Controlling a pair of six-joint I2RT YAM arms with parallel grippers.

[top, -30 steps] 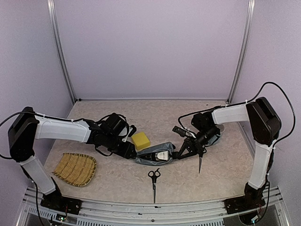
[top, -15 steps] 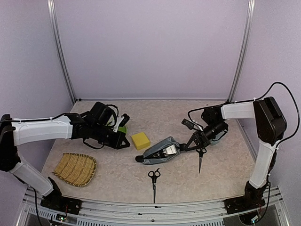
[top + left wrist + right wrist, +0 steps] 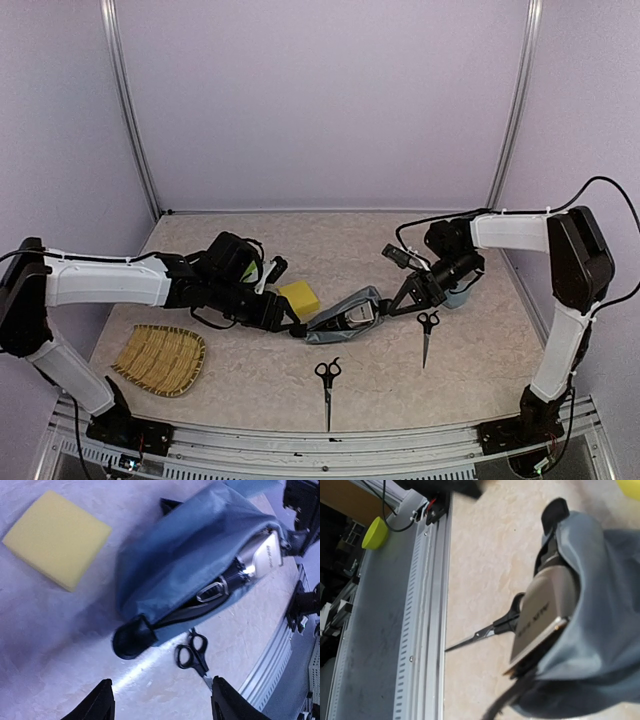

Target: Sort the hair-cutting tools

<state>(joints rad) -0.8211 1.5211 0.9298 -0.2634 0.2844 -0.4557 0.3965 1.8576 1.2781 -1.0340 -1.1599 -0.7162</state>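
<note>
near scissors, right scissors – 2 | clipper 1 | left claw wide | right claw – pinching pouch

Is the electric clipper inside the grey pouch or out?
Inside: the clipper lies in the pouch, its silver head poking from the open mouth.

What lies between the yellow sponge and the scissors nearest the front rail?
The grey pouch, with the clipper poking from its mouth. The left wrist view shows it best.
</note>
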